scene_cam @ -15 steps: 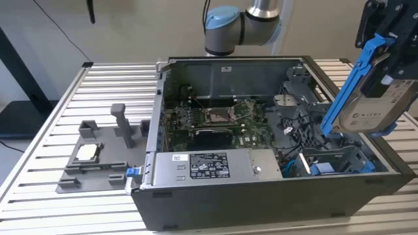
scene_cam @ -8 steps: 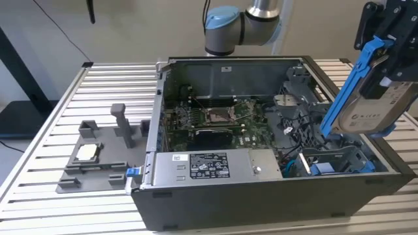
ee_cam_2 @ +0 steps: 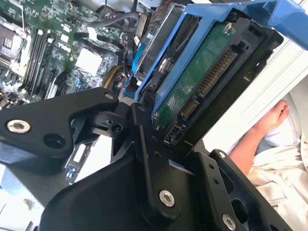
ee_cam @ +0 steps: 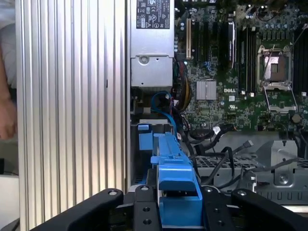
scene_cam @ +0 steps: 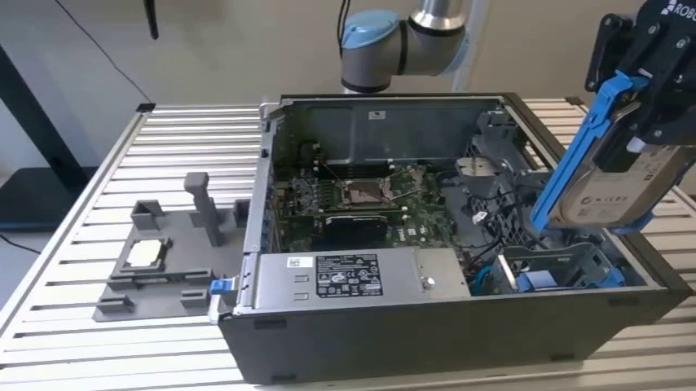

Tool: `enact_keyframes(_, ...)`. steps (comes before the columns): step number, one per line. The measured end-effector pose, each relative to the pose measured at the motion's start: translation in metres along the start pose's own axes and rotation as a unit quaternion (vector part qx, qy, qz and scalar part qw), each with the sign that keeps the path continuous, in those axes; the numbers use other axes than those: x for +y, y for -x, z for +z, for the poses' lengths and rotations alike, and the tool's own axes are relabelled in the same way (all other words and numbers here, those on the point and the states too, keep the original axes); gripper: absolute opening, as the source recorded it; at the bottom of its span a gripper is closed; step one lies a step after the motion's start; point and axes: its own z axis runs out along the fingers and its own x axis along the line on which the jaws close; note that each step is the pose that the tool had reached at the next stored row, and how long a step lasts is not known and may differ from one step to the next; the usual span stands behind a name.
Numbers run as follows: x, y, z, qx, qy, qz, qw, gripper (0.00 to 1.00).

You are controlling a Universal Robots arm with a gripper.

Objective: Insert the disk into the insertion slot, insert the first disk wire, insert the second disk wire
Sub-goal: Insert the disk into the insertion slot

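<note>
The arm (scene_cam: 376, 49) reaches over the open computer case (scene_cam: 435, 334), its tool (scene_cam: 640, 140) clamped on the disk (scene_cam: 607, 191), held nearly upright above the insertion slot (scene_cam: 557, 270).

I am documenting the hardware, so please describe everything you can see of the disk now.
The disk is a flat silver hard drive with a white label, framed by a bright blue plastic carrier. In the second wrist view its green circuit board and connector row face the camera. The end effector clamps its upper part, so it hangs tilted, nearly upright, above the exterior view's right side of the open computer case. It is over the insertion slot, not yet inside it.
</note>
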Motion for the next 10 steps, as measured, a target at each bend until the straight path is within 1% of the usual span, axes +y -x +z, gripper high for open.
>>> enact_keyframes(6,-0.0001,0.0000,0.0045,0.0003,0.0000,-0.007,0.99997,0.33)
enact_keyframes(10,-0.0001,0.0000,0.0095,0.0004,0.0000,-0.011,0.99994,0.33)
